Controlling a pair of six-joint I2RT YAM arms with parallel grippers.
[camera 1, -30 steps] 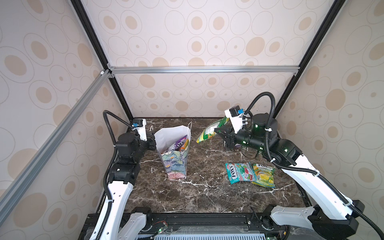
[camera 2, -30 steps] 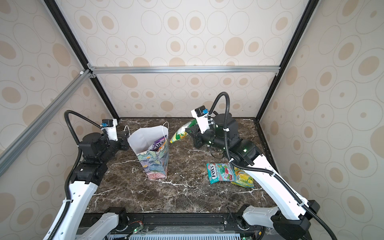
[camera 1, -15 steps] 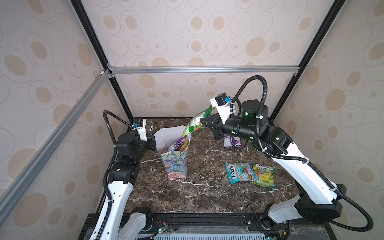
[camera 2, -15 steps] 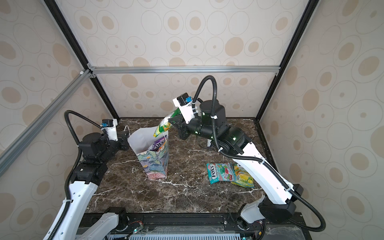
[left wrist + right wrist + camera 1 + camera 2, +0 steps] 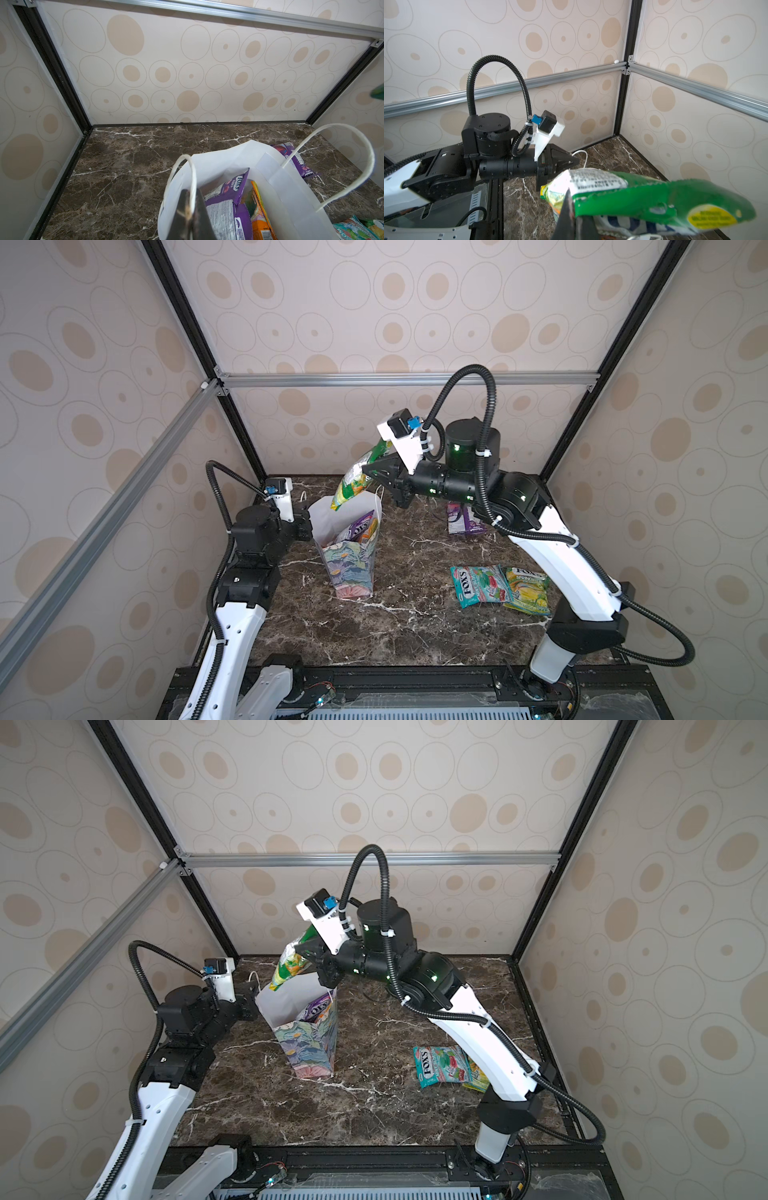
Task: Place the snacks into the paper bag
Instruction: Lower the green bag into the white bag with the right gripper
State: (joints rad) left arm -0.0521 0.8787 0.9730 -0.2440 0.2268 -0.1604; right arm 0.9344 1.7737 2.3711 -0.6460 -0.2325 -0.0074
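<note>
The paper bag [image 5: 351,572] [image 5: 309,1052] stands upright at centre-left, its white inside [image 5: 228,162] open. My left gripper [image 5: 190,209] [image 5: 305,526] is shut on its cord handle [image 5: 192,176] at the rim. In the bag lie purple snacks [image 5: 226,207] [image 5: 318,1006] and an orange one [image 5: 259,218]. My right gripper [image 5: 575,216] [image 5: 370,470] is shut on a green snack packet [image 5: 633,193] [image 5: 357,479] [image 5: 289,965], which hangs over the bag's mouth. On the table lie a purple packet [image 5: 463,520] [image 5: 299,164], a teal packet [image 5: 478,585] [image 5: 440,1065] and a yellow-green packet [image 5: 528,589].
The dark marble table [image 5: 415,626] is boxed in by patterned walls with black posts and an aluminium rail [image 5: 395,379]. The right arm [image 5: 478,1036] reaches across the middle and hides part of the yellow-green packet in a top view.
My right arm has swung left and risen, carrying the green packet from above mid-table to over the bag's mouth. The left arm and the bag have stayed still.
</note>
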